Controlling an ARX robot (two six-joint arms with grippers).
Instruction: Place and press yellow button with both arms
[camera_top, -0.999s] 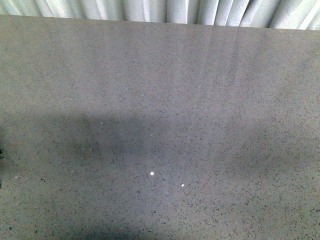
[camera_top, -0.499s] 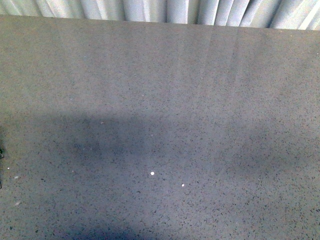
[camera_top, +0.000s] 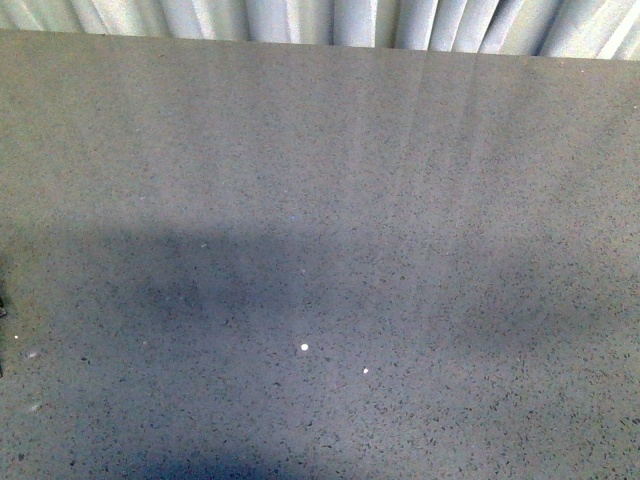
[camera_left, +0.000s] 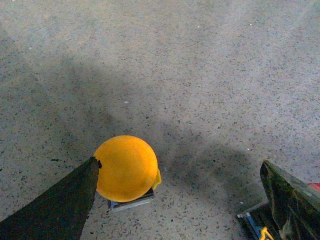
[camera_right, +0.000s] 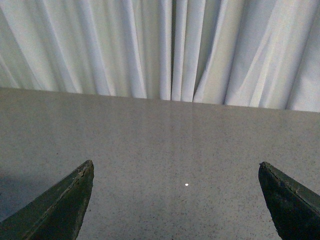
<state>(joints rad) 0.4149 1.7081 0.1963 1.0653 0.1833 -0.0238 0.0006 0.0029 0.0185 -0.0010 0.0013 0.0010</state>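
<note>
Front view: the grey speckled table (camera_top: 320, 150) runs back to a white curtain (camera_top: 300, 18), with a broad shadow across its near half.

Left wrist view: the yellow button (camera_left: 127, 167) stands upright on the table. Its cap is just beside one finger (camera_left: 65, 205) of the left gripper (camera_left: 179, 162), whose fingers are spread wide (grasping nothing).

Right wrist view: the right gripper (camera_right: 175, 167) hangs above the table, facing the curtain, its fingers likewise released and wide apart.

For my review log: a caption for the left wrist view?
Left gripper open over the table, one finger beside the yellow button.
</note>
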